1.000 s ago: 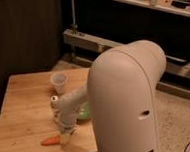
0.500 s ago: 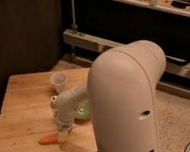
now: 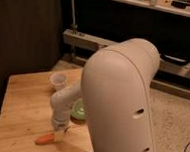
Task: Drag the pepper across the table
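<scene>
No text, label or number can be read.

The bulky white rounded arm housing (image 3: 121,103) hides the right side of the light wooden plank table (image 3: 25,104) and most of the pale green bowl (image 3: 78,110) on it. The bottom edge cuts the housing off. Near the table's front edge, the closed gripper (image 3: 58,134) meets the small orange-red pepper (image 3: 45,139); pinching or merely touching is too small to tell.

Matt, pale wooden plank table (image 3: 25,109)
</scene>
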Controlling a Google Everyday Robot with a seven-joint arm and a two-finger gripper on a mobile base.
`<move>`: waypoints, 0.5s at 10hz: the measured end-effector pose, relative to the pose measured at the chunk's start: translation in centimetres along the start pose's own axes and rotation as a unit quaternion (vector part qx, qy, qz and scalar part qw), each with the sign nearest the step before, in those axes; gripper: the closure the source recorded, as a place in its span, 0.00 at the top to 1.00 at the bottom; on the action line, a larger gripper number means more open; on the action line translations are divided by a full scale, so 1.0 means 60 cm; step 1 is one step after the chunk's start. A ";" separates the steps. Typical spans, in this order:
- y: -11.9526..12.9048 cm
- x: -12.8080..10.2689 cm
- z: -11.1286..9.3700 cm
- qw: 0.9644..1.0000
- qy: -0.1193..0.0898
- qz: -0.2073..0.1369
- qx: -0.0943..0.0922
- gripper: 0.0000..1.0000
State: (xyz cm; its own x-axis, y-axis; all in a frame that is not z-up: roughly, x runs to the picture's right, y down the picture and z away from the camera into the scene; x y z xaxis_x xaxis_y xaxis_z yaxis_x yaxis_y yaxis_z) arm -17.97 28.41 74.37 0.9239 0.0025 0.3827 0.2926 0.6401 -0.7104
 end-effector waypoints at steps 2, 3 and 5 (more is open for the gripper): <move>-0.002 -0.015 0.001 1.000 0.001 -0.007 0.000 0.15; 0.000 -0.023 0.003 1.000 0.003 -0.012 -0.001 0.15; 0.001 -0.035 0.006 1.000 0.003 -0.017 -0.002 0.15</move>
State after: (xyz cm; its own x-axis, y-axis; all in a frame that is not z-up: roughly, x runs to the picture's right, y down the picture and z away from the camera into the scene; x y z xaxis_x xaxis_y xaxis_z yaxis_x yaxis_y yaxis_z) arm -19.98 28.71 73.75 0.9152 -0.0242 0.4023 0.3246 0.6362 -0.6999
